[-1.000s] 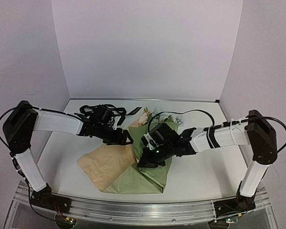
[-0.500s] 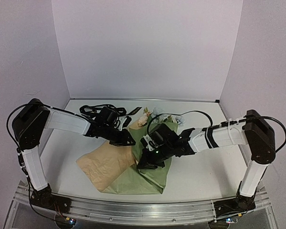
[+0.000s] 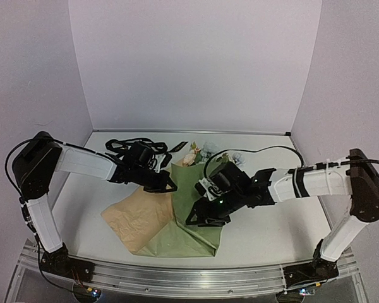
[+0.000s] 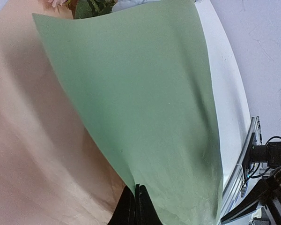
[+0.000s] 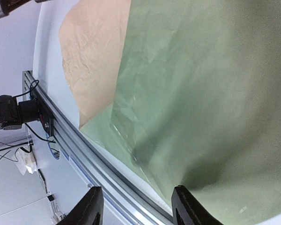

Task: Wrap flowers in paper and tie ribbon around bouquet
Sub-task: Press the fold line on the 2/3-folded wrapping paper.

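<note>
Paper lies mid-table, tan face up at left, its olive half folded over the flowers, whose blooms show at the far end. Left jaws are clamped together on the fold's edge. Right jaws stand apart over the olive face. Ribbon lies behind.

Lab booth: white walls, aluminium rail
</note>
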